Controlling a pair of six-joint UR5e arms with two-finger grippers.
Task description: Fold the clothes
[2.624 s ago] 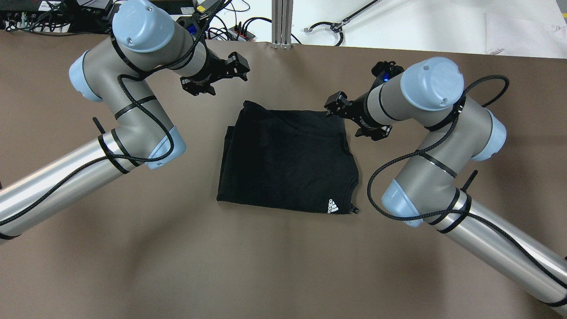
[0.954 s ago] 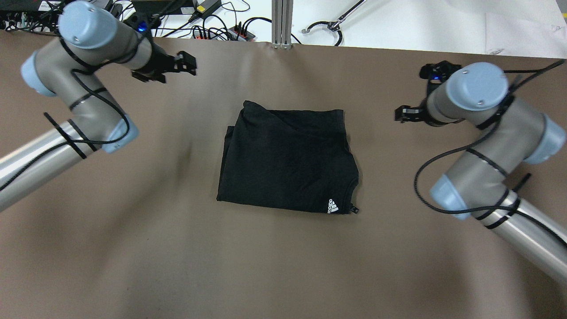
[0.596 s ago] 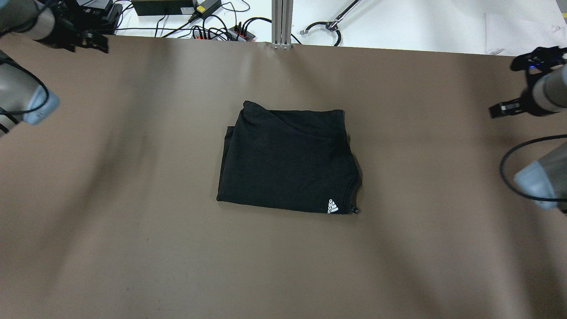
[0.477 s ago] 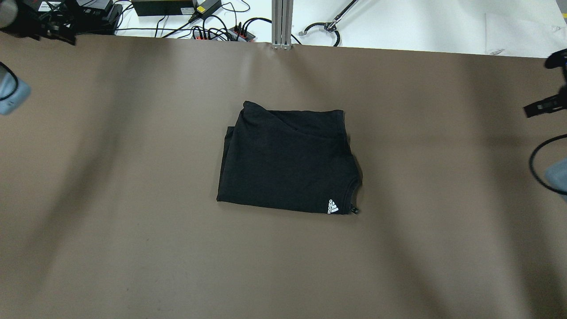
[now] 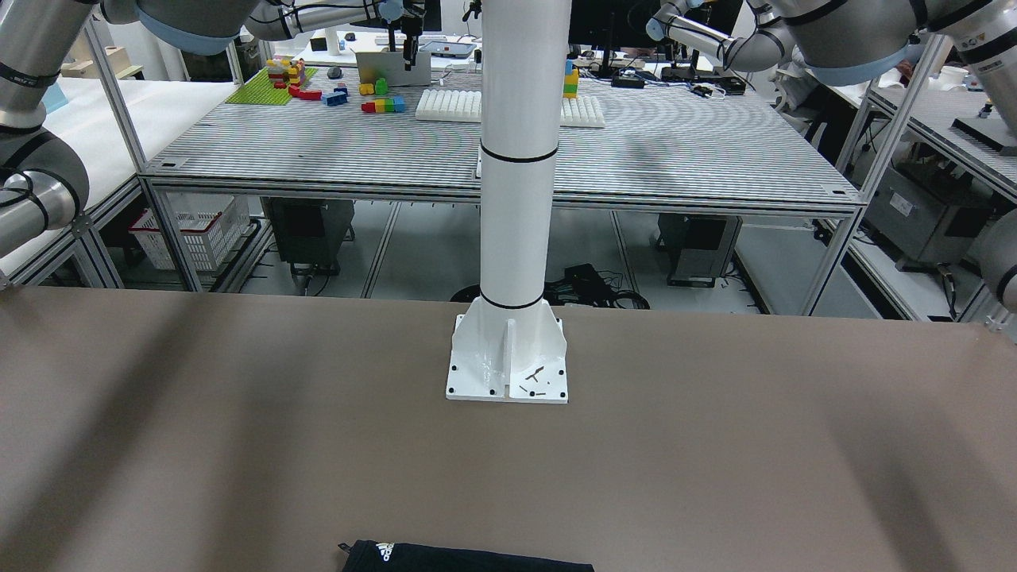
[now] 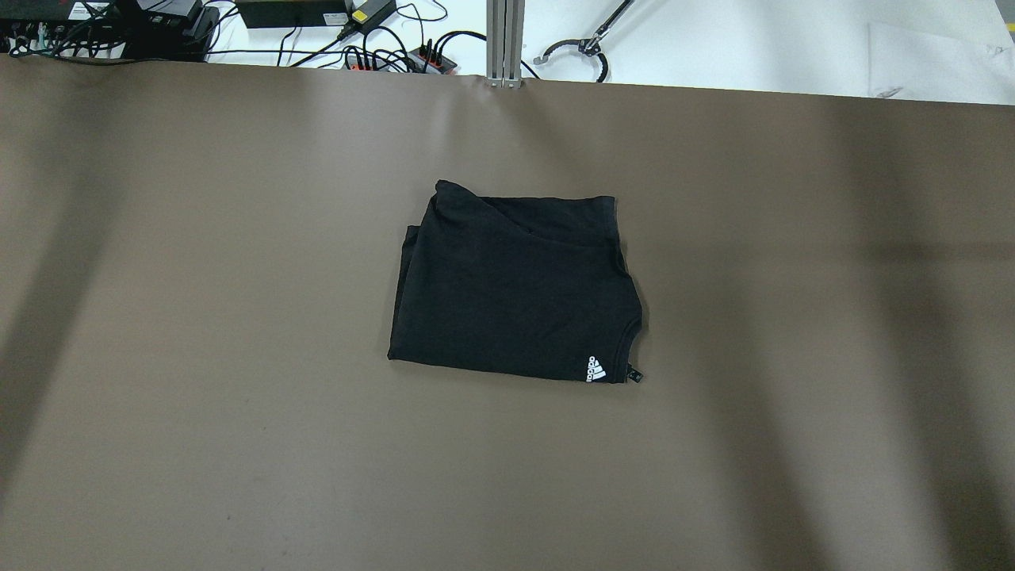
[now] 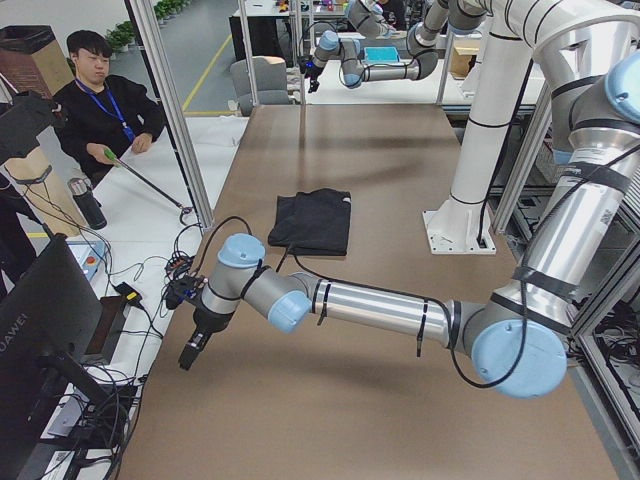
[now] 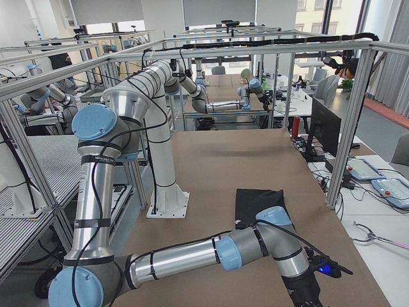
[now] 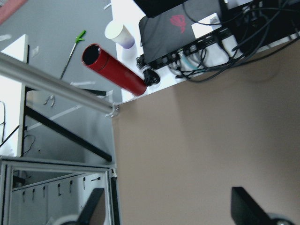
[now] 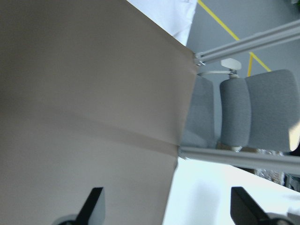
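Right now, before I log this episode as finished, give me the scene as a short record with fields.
garment: black garment, folded into a rough rectangle, flat in the middle of the table
logo: white logo, face up at its near right corner
left gripper: open, empty, by the table's left end
right gripper: open, empty, by the table's right end
contact: neither gripper touches the garment

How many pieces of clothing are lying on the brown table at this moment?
1. A black garment lies folded near the middle of the table, with its white logo at one corner. No other clothing shows, though the folds could hide a second piece.
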